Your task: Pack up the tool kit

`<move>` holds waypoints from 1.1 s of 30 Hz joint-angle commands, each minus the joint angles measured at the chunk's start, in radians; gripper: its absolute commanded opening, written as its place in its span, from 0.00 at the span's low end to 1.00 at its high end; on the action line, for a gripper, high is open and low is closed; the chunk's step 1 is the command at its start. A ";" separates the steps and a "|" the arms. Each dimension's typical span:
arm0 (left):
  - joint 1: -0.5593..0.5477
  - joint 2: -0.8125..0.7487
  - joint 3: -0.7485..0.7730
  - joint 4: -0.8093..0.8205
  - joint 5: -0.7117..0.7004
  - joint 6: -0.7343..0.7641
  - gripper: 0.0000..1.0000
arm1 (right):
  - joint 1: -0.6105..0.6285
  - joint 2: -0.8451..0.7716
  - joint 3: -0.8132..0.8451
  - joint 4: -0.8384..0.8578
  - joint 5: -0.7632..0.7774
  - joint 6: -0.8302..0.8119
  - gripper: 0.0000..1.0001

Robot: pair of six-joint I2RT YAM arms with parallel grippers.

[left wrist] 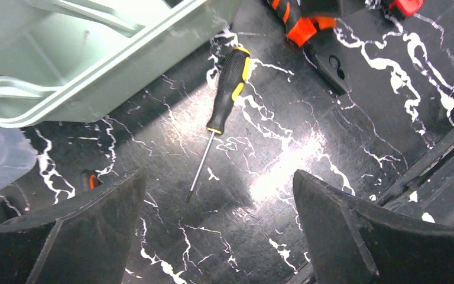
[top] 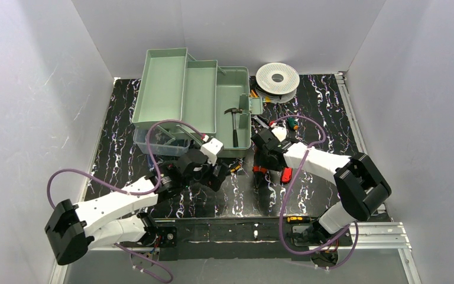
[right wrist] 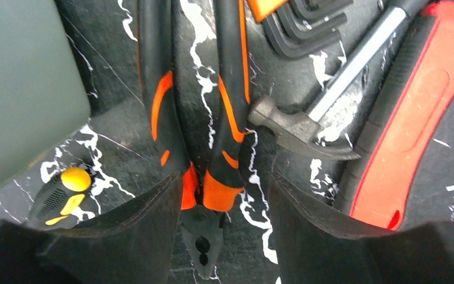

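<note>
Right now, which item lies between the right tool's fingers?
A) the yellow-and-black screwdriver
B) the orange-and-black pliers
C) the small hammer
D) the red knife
B: the right wrist view shows the head of the pliers lying between the fingers of the right tool, with the hammer and red knife off to one side.

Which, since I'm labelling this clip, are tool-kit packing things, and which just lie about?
Job in hand: toolbox, orange-handled pliers, yellow-black screwdriver, hammer, red-handled knife, hex keys.
Lying about: white perforated spool.
</note>
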 commanded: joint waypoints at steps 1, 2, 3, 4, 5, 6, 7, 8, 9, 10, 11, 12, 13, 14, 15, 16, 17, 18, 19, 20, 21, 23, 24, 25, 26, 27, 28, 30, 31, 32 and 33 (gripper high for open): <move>-0.006 -0.085 -0.022 -0.002 -0.063 0.002 0.95 | -0.003 0.022 -0.017 0.050 0.011 0.123 0.61; -0.005 -0.092 -0.022 -0.003 -0.065 0.000 0.95 | -0.008 0.031 -0.040 0.077 -0.016 0.132 0.60; -0.005 -0.095 -0.022 -0.008 -0.068 -0.003 0.95 | -0.010 0.045 -0.049 0.095 -0.039 0.138 0.59; -0.005 -0.096 -0.021 -0.010 -0.071 -0.004 0.95 | -0.011 0.060 -0.050 0.097 -0.057 0.147 0.58; -0.005 -0.098 -0.020 -0.012 -0.074 -0.005 0.95 | -0.012 0.074 -0.046 0.090 -0.066 0.156 0.57; -0.005 -0.098 -0.018 -0.015 -0.076 -0.005 0.95 | -0.013 0.083 -0.043 0.081 -0.068 0.162 0.56; -0.006 -0.100 -0.017 -0.019 -0.078 -0.007 0.95 | -0.014 0.084 -0.045 0.075 -0.063 0.170 0.56; -0.005 -0.102 -0.016 -0.021 -0.081 -0.008 0.95 | -0.018 0.079 -0.051 0.075 -0.059 0.175 0.56; -0.005 -0.106 -0.016 -0.023 -0.083 -0.010 0.95 | -0.020 0.071 -0.059 0.077 -0.054 0.181 0.56; -0.005 -0.108 -0.017 -0.023 -0.083 -0.012 0.95 | -0.023 0.060 -0.068 0.077 -0.045 0.188 0.56; -0.006 -0.112 -0.019 -0.024 -0.083 -0.013 0.95 | -0.027 0.052 -0.074 0.073 -0.037 0.193 0.56; -0.005 -0.114 -0.021 -0.023 -0.083 -0.013 0.95 | -0.031 0.044 -0.077 0.068 -0.027 0.197 0.56; -0.005 -0.116 -0.021 -0.024 -0.083 -0.012 0.95 | -0.035 0.038 -0.080 0.065 -0.023 0.198 0.56; -0.005 -0.118 -0.021 -0.024 -0.085 -0.012 0.95 | -0.039 0.031 -0.083 0.060 -0.021 0.199 0.56; -0.005 -0.117 -0.021 -0.023 -0.087 -0.012 0.95 | -0.042 0.026 -0.086 0.057 -0.017 0.200 0.56; -0.005 -0.118 -0.021 -0.023 -0.088 -0.012 0.95 | -0.045 0.014 -0.090 0.055 -0.014 0.202 0.56; -0.005 -0.118 -0.020 -0.024 -0.089 -0.011 0.95 | -0.045 0.000 -0.095 0.056 -0.010 0.202 0.56; -0.005 -0.118 -0.018 -0.024 -0.089 -0.010 0.95 | -0.045 -0.019 -0.101 0.065 -0.006 0.196 0.56; -0.006 -0.117 -0.015 -0.024 -0.091 -0.009 0.95 | -0.047 -0.040 -0.109 0.077 -0.005 0.185 0.56; -0.006 -0.119 -0.012 -0.023 -0.094 -0.008 0.95 | -0.047 -0.064 -0.112 0.085 -0.002 0.176 0.56; -0.005 -0.118 -0.007 -0.024 -0.095 -0.006 0.95 | -0.047 -0.084 -0.112 0.086 0.005 0.167 0.56; -0.005 -0.118 0.008 -0.026 -0.094 0.003 0.95 | -0.049 -0.118 -0.096 0.074 0.022 0.146 0.56; -0.005 -0.116 0.020 -0.029 -0.095 0.007 0.95 | -0.048 -0.130 -0.083 0.060 0.034 0.136 0.57; -0.006 -0.114 0.027 -0.032 -0.097 0.010 0.95 | -0.050 -0.140 -0.071 0.045 0.042 0.129 0.57; -0.005 -0.113 0.033 -0.034 -0.097 0.013 0.95 | -0.050 -0.146 -0.062 0.033 0.047 0.124 0.58; -0.005 -0.111 0.038 -0.034 -0.097 0.015 0.95 | -0.050 -0.154 -0.058 0.026 0.052 0.122 0.58; -0.005 -0.110 0.040 -0.035 -0.097 0.015 0.95 | -0.051 -0.159 -0.056 0.022 0.057 0.122 0.58; -0.005 -0.107 0.041 -0.034 -0.095 0.014 0.95 | -0.052 -0.167 -0.060 0.016 0.068 0.134 0.59; -0.005 -0.107 0.041 -0.035 -0.095 0.012 0.95 | -0.053 -0.168 -0.066 0.021 0.070 0.142 0.59; -0.005 -0.106 0.040 -0.035 -0.095 0.009 0.95 | -0.054 -0.166 -0.073 0.027 0.072 0.147 0.60; -0.005 -0.107 0.038 -0.035 -0.094 0.007 0.95 | -0.055 -0.157 -0.079 0.033 0.073 0.154 0.60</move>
